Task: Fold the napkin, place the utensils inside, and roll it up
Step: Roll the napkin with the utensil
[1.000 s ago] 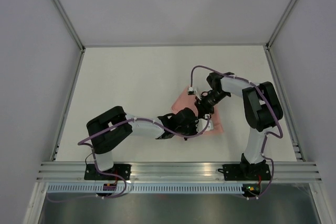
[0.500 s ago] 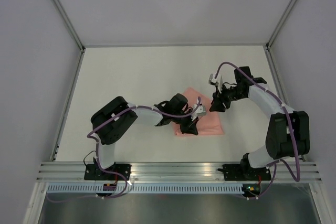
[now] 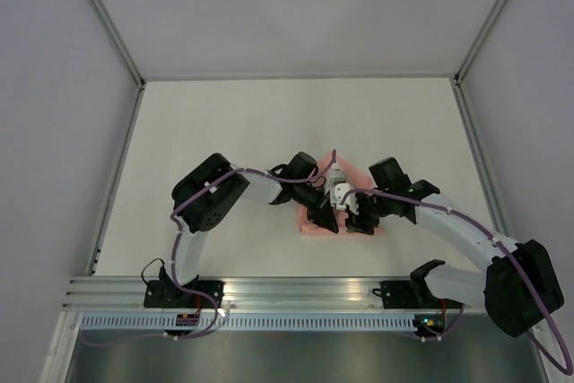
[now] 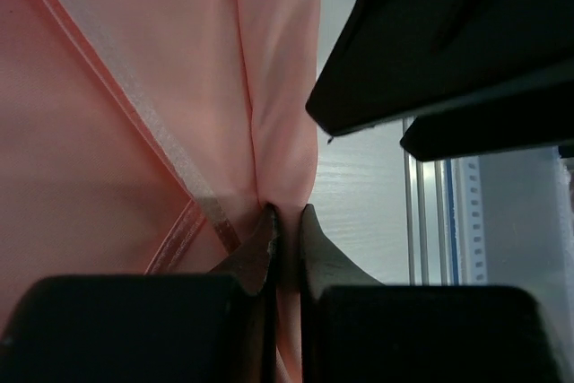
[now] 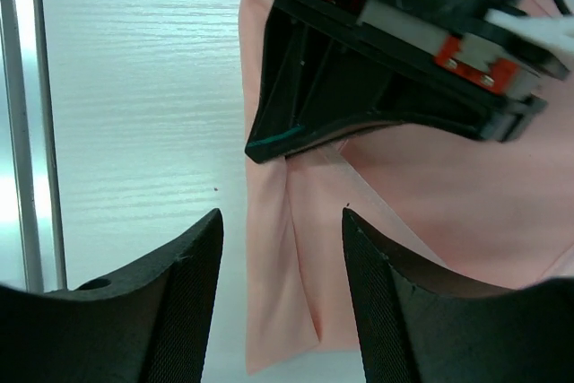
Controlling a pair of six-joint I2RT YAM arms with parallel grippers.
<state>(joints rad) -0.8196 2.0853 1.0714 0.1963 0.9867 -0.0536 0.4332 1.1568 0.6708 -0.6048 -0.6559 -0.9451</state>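
Early stage by my read: fold in progress, nothing beyond it. The napkin (image 3: 311, 228) lies on the table (image 3: 224, 132) front-centre, btwn the two arms, and both wrists hide most of it in the top view. L gripper (image 3: 325, 219) sits over its left-centre part. R gripper (image 3: 360, 222) is just beside it, over the right part.

L wrist view: fingertips (image 4: 258, 250) are clenched together on a raised ridge of the pink cloth, i.e. a pinched fold, w/ a hem strip running diagonally into the pinch. So L is grasping the napkin. The black body of the R gripper looms close at upper right.

R wrist view: fingers (image 5: 184, 293) are spread apart w/ nothing btwn them, hovering above a napkin edge where a crease line shows, prob. two layers. The L gripper is directly ahead, down on the cloth.

Done, as far as visible: the cloth looks at least partly doubled over, since the hem crossing the face suggests one fold is in. Can't tell if it's square or complete.

Left to do:
- Finish and flatten the fold.
- Lay the utensils inside. They aren't visible in any view, so can't say where they are.
- Roll it up. No roll formed yet.
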